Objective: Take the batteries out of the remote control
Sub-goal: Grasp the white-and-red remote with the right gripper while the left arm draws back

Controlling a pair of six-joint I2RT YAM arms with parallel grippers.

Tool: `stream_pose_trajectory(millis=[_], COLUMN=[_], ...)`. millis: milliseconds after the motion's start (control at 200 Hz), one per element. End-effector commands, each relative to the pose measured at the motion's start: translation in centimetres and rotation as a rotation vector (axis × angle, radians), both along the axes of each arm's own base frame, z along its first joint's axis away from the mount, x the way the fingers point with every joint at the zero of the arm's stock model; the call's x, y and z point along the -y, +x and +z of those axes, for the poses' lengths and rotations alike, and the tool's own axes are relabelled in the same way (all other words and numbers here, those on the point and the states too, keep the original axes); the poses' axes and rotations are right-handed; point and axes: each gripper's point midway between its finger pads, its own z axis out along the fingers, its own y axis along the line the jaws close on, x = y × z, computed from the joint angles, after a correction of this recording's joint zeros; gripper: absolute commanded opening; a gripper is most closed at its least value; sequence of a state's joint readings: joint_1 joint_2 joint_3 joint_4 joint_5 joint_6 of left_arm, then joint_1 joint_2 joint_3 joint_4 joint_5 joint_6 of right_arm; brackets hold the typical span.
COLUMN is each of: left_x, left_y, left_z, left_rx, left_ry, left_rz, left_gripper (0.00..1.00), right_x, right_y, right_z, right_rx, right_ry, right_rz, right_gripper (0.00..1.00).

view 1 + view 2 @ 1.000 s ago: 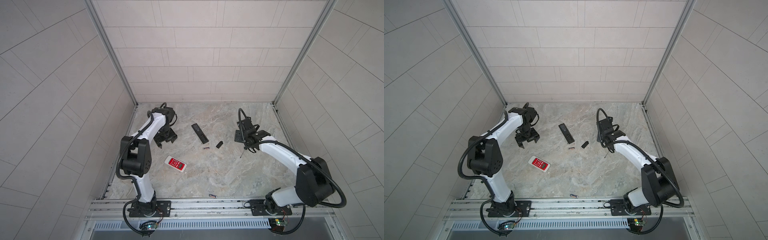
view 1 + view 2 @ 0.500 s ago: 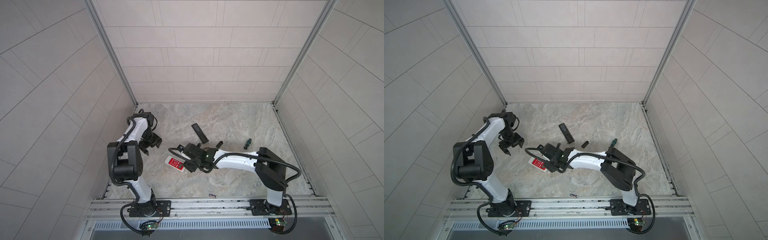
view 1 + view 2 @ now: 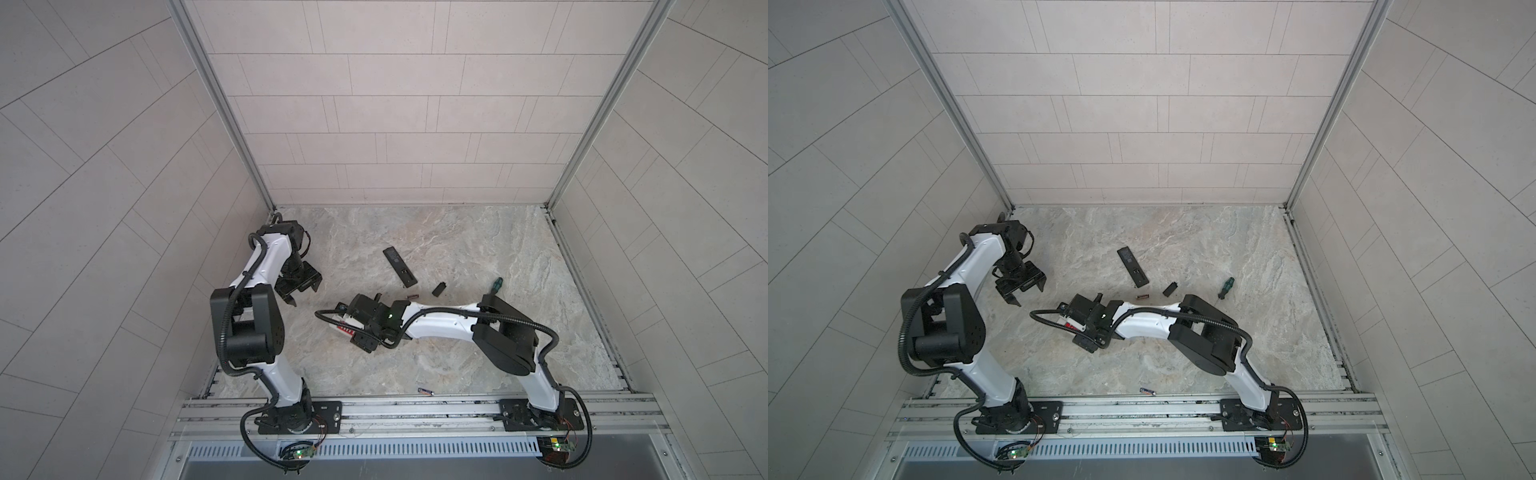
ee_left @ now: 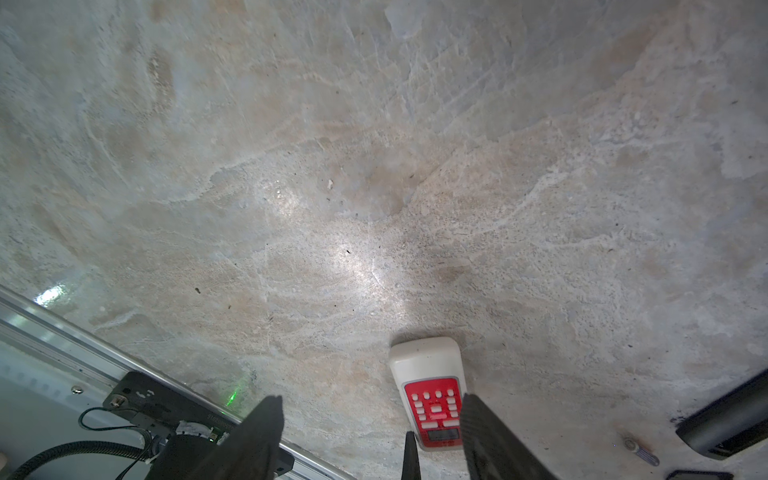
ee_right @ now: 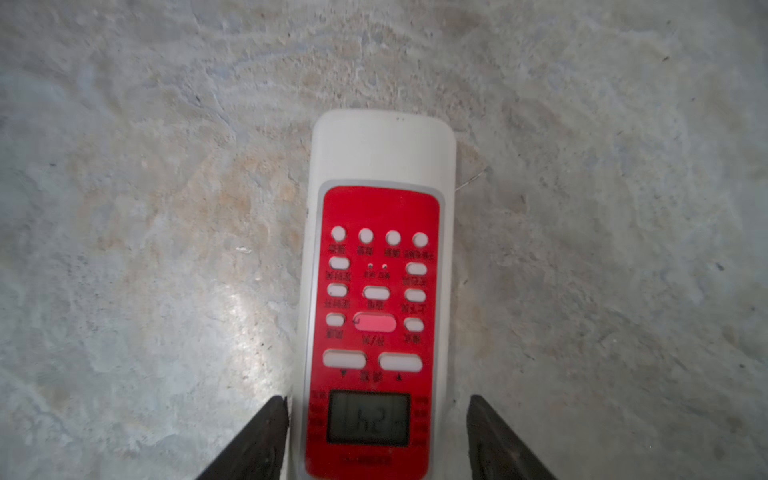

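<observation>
Right pincer (image 5: 376,398) open astride white-red remote (image 5: 380,249), apparently not touching; left pincer (image 4: 370,397) open; battery (image 3: 411,296) beside black remote (image 3: 400,266)

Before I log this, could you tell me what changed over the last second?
The right gripper released the screwdriver onto the table and swung across to straddle the white remote, jaws open. The left gripper drew back leftward. Black remote and loose batteries stayed put.
</observation>
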State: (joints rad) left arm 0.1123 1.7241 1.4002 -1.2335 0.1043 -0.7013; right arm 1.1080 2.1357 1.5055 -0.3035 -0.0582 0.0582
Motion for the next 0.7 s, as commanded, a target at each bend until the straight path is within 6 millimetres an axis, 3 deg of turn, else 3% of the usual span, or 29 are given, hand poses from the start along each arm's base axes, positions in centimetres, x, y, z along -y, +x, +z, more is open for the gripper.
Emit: stream_pose_trajectory(millis=[0, 250, 495, 695], left_x=[-0.5, -0.3, -0.1, -0.2], left_y=[-0.6, 0.1, 1.8, 3.8], left_z=[0.8, 1.3, 2.2, 4.5], left_rx=[0.012, 0.054, 0.160, 0.305], left_ry=[0.018, 0.006, -0.006, 0.039], left_rz=[-0.010, -0.012, -0.030, -0.068], left_gripper=[0.73, 0.73, 0.72, 0.72], right_x=[0.6, 1.5, 2.8, 5.8], right_y=[-0.3, 0.8, 1.7, 3.5], right_z=[-1.1, -0.7, 2.4, 6.5], right_rx=[0.012, 0.079, 0.039, -0.093], right_ry=[-0.061, -0.089, -0.021, 0.072], right_rz=[0.006, -0.039, -0.068, -0.105], right_gripper=[0.68, 0.56, 0.36, 0.33])
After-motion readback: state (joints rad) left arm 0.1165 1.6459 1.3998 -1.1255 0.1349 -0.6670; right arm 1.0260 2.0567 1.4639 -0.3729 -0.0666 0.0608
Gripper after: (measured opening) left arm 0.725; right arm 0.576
